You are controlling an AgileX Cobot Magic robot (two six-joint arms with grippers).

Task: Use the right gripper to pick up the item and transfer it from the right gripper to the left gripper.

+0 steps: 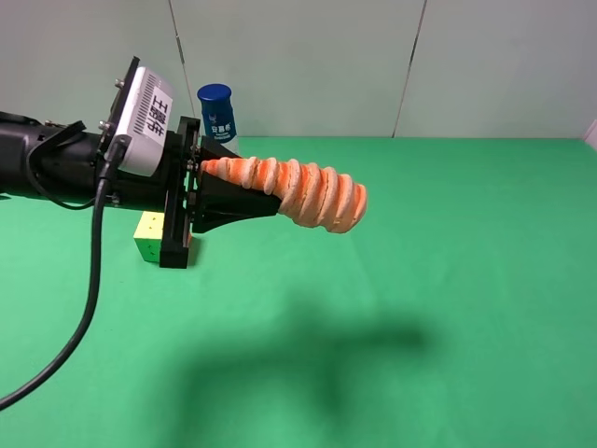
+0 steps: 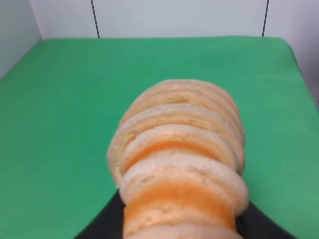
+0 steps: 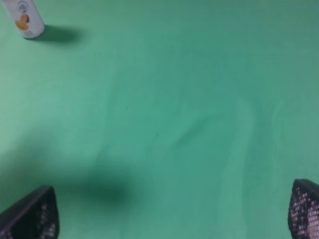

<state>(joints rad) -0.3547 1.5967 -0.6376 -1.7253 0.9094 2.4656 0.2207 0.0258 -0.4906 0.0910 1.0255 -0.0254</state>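
The item (image 1: 312, 191), an orange-pink ribbed roll with pale stripes, is held level in the air above the green table. My left gripper (image 1: 250, 182) is shut on its left end, and the rest sticks out to the right. In the left wrist view the item (image 2: 182, 149) fills the middle, with a black finger (image 2: 99, 230) beside it. My right gripper is out of the exterior high view. In the right wrist view the right gripper (image 3: 172, 216) is open and empty above bare green cloth, with its fingertips (image 3: 32, 214) far apart.
A multicoloured puzzle cube (image 1: 149, 235) sits on the green table (image 1: 448, 308) under the left arm. A blue and white bottle with a blue cap (image 1: 216, 112) stands behind the left gripper, and it also shows in the right wrist view (image 3: 27, 20). A black cable (image 1: 89, 308) trails from the left arm.
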